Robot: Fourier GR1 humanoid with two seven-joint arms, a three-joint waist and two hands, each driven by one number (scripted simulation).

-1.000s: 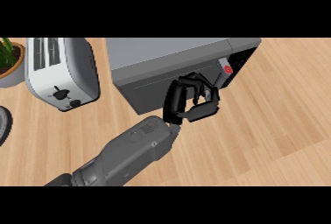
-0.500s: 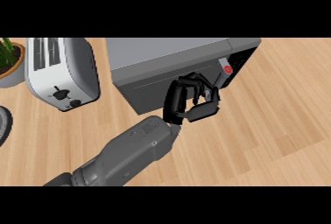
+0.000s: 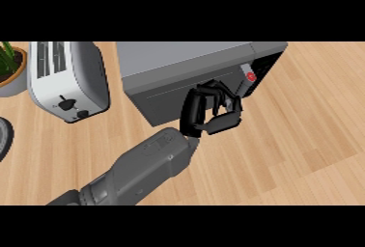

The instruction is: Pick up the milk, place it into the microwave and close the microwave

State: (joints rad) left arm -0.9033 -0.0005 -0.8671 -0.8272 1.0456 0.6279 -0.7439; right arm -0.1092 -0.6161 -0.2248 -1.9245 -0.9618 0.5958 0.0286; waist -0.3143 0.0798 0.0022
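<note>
Here, a grey box-shaped metal microwave (image 3: 187, 59) is seen at the far middle of the light wooden surface (image 3: 303, 137). Its grey door (image 3: 162, 98) is turned toward the near side. A black panel beside a light grey handle with a round red mark on its top end is seen at the door's right end. The black left hand (image 3: 209, 110) is raised against the right part of the door on a grey forearm (image 3: 146, 166) coming in from the near left. Its fingers (image 3: 194, 107) are curled narrow, and nothing is seen held in them. The milk is not seen on the surface, and whether it lies inside the microwave cannot be told. A white and silver slot toaster (image 3: 68, 79) is set left of the microwave, just beside it. A green potted plant (image 3: 10, 67) is found at the far left edge.
</note>
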